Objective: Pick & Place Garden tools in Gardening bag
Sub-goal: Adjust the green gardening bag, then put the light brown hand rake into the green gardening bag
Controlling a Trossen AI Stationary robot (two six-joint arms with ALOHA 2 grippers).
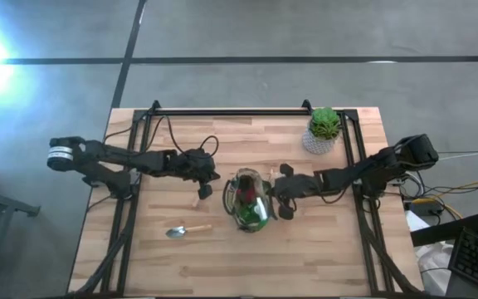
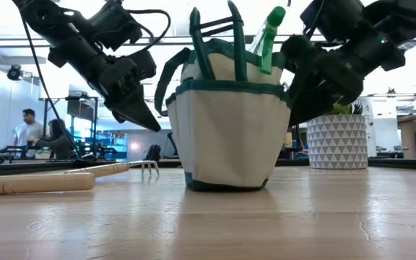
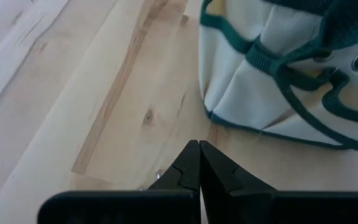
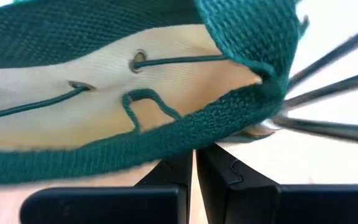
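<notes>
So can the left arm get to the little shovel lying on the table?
Probably yes. The trowel lies out in the open on the table, just in front of the left gripper, with a hand fork partly between them. The gripper is shut, so it must open first.

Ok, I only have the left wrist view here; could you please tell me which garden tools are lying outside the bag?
Observer: A metal trowel with a wooden handle lies on the table, on the left arm's side of the cream fabric bag.
Operator: Thank you. Is anything else out?
Observer: Yes, a wooden-handled fork lies flat near your left gripper.
Operator: And where is the right gripper?
Observer: The right gripper is at the bag's dark green rim, on the opposite side from yours.
</notes>
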